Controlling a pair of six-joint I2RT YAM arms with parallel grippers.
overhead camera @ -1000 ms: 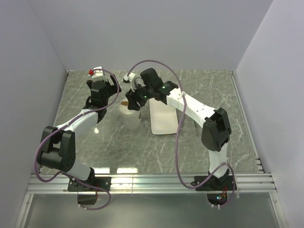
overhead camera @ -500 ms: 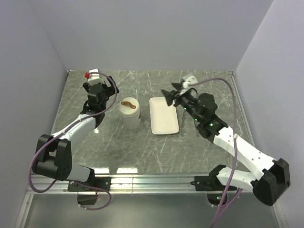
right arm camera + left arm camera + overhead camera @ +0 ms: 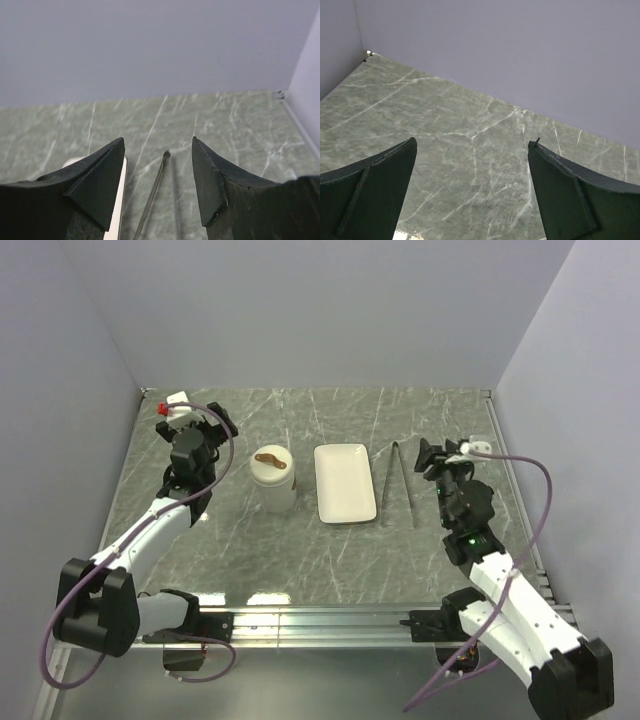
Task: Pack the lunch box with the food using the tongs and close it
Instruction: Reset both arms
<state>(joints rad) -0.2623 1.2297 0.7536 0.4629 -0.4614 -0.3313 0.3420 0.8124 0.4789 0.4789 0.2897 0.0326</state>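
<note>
The right gripper [image 3: 158,142] has its fingers spread and grasps nothing. The tongs [image 3: 154,192] lie flat just ahead of and below the gap, long axis pointing away from the arm bases, just right of the bare plate [image 3: 345,485]. The left gripper [image 3: 472,145], also spread and empty, hangs left of the lidded lunch box [image 3: 273,483]. The right arm is nearer the tongs.

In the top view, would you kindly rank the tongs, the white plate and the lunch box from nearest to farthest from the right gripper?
1. The tongs, just left of the right gripper.
2. The white plate, left of the tongs.
3. The lunch box, farthest left, lid on.
</note>
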